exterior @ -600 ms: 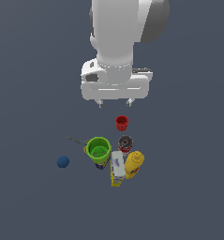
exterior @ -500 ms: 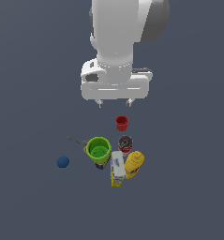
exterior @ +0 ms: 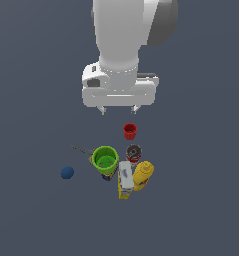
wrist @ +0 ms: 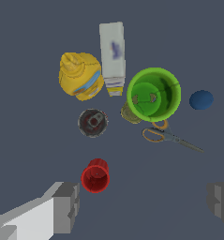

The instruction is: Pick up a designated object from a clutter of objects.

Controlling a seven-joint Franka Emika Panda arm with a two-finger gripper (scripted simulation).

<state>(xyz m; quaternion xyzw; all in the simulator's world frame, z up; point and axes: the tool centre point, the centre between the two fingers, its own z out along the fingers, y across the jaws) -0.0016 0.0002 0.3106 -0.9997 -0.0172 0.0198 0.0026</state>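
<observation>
None of the objects has moved since 0.6 s ago. The gripper (exterior: 119, 108) hangs wide open and empty, well above the clutter. The carton (exterior: 124, 179) stands between green cup (exterior: 105, 158) and yellow bottle (exterior: 142, 175).

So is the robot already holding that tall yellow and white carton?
No, the carton stands among the clutter beside the yellow bottle, and the gripper hangs well above it with its fingers wide apart and empty.
</observation>
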